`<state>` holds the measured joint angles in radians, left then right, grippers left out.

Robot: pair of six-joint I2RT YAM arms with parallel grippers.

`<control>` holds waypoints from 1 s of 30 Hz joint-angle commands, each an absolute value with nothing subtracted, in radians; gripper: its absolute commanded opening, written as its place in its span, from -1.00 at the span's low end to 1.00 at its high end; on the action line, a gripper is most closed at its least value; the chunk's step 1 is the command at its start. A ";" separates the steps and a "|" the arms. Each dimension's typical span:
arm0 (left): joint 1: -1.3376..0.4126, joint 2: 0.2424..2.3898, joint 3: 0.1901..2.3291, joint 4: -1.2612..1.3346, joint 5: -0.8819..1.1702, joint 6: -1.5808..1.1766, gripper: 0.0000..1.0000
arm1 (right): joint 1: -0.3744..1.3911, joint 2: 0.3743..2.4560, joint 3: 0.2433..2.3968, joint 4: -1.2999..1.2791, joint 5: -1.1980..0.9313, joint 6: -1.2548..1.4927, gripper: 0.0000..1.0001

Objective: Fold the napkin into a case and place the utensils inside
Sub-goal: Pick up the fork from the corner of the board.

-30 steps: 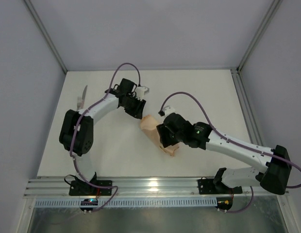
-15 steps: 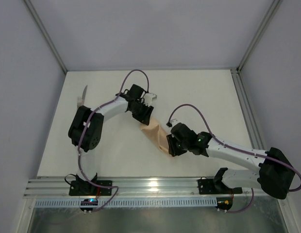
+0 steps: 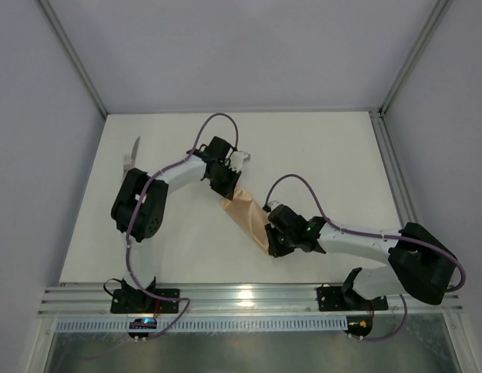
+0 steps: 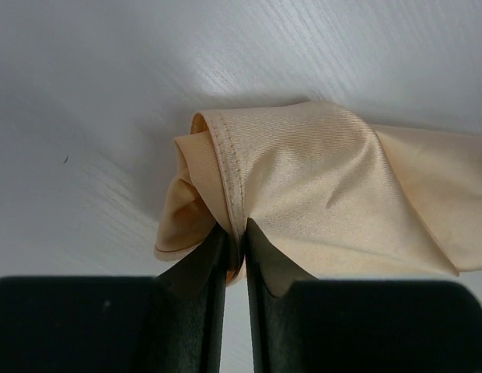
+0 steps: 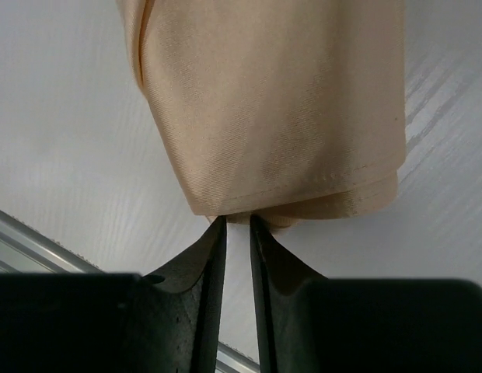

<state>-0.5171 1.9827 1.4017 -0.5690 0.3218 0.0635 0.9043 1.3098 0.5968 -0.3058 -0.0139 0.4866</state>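
The napkin (image 3: 247,211), a thin peach-orange cloth folded into a narrow bundle, lies near the middle of the white table (image 3: 326,155). It runs on a slant from far left to near right between the two claws.

The black-and-white left arm (image 3: 175,172) reaches in from the left over the bundle's far end. The right arm (image 3: 358,242) stretches low across from the near right, and in the overhead view it covers the bundle's near end.

The left claw (image 4: 235,229) is clamped on the napkin. Its wrist camera shows a stitched hem pinched between the two dark fingers (image 4: 198,299), with crumpled layers bunched to the left.

The right claw (image 5: 238,222) has its fingers almost together, tips right at the napkin's rounded folded edge. Whether any cloth is caught in the slit cannot be made out. A strip of silver metal rail (image 5: 15,233) is cut off at that view's lower left corner.

Well apart from the napkin, at the table's far left, lies a slim knife (image 3: 130,155) with a silver-grey blade and pale handle. It is too small to show any detail.
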 commanded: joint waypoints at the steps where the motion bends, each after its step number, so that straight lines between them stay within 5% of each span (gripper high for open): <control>1: -0.514 2.017 1.413 -0.583 0.273 0.078 -0.69 | 0.908 1.357 0.568 -0.245 -0.026 0.522 -0.55; 8: -0.514 2.019 1.419 -0.566 0.256 0.101 -0.63 | 0.910 1.269 0.551 -0.310 -0.011 0.532 -0.52; 16: -0.515 1.971 1.405 -0.561 0.270 0.104 -0.54 | 0.910 1.157 0.814 -0.555 0.068 0.399 -0.42; 30: -0.514 1.971 1.407 -0.580 0.264 0.089 -0.44 | 0.844 1.406 0.671 -0.198 -0.017 0.454 -0.55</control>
